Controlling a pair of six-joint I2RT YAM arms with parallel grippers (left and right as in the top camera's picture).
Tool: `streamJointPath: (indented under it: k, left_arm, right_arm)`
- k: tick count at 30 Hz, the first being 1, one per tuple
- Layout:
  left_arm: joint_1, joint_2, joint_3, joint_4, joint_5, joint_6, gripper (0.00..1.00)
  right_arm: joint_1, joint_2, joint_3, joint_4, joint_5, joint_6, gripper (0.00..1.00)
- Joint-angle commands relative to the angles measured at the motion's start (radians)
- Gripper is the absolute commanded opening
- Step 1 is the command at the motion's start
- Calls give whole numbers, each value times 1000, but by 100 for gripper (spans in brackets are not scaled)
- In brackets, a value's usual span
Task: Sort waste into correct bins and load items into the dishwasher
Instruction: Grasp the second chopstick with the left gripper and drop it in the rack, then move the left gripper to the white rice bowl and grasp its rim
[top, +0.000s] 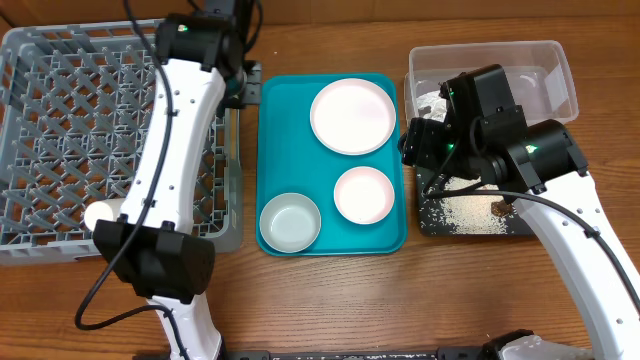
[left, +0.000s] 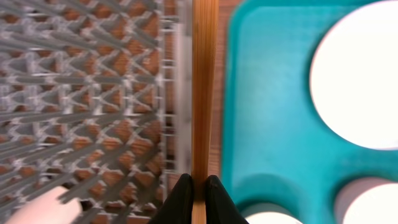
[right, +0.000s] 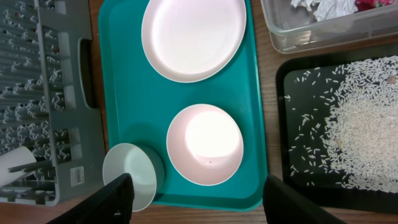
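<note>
My left gripper (left: 198, 186) is shut on a thin wooden stick (left: 204, 74), held over the gap between the grey dish rack (left: 93, 93) and the teal tray (left: 267, 124). In the overhead view the left gripper (top: 243, 85) sits at the dish rack's (top: 60, 120) right edge, and the stick is hidden there. The tray (top: 285, 130) holds a large white plate (top: 352, 116), a pink bowl (top: 363, 194) and a pale green bowl (top: 290, 222). My right gripper (right: 202, 205) is open and empty; overhead it (top: 412, 140) is at the tray's right edge.
A clear plastic bin (top: 545, 60) with crumpled waste stands at the back right. A black tray (top: 470, 215) scattered with rice lies below it. A white cup (top: 100, 212) lies in the rack's front part.
</note>
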Motion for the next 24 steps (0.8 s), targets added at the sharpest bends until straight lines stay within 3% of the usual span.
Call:
streamJointPath:
  k: [1,8,17,24]
  left_arm:
    - [36,51,-81,34,-65,-13,9]
    - [99,53,-282,176,-64,-13,10]
    - [108,53,-396,305,-23,69,11]
    - [108,42,-379,273,-22,69,26]
  right_arm:
    - [-6,-1,12,0,2,0,68]
    - [-6,-1,12,-1,2,1,68]
    - [-6,-1,12,2,2,1,67]
    - [-6,-1,12,-5,2,1,67]
